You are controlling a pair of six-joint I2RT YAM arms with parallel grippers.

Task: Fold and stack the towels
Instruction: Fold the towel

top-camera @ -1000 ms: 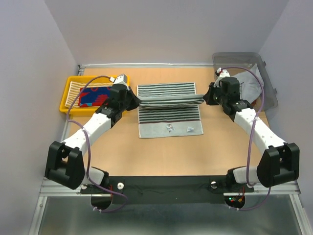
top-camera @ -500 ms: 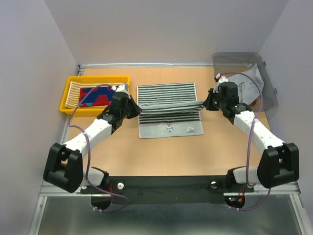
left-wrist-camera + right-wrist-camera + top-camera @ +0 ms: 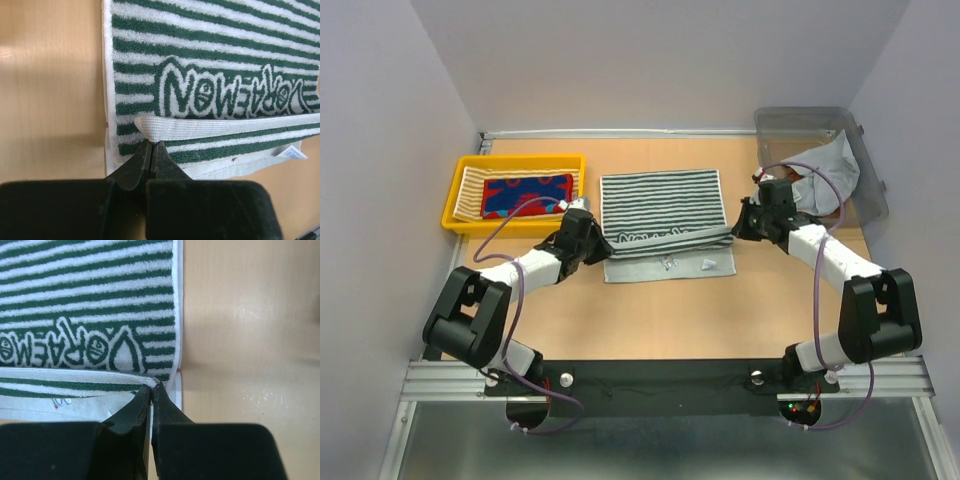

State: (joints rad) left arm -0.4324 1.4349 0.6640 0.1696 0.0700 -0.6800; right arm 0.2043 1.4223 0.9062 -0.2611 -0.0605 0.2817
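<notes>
One green-and-white striped towel, flat at mid-tabletop, a doubled-over hem drawn taut across its near part. Hem's ends: left pincer clamped on one, right pincer on the other. Red-blue towel in yellow tray, far left. Grey towel in clear bin, far right.

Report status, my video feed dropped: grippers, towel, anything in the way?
Left gripper shut on striped towel, left corner. Right gripper shut on right corner. Folded edge lying across towel, short of near hem. Nothing blocking.
</notes>
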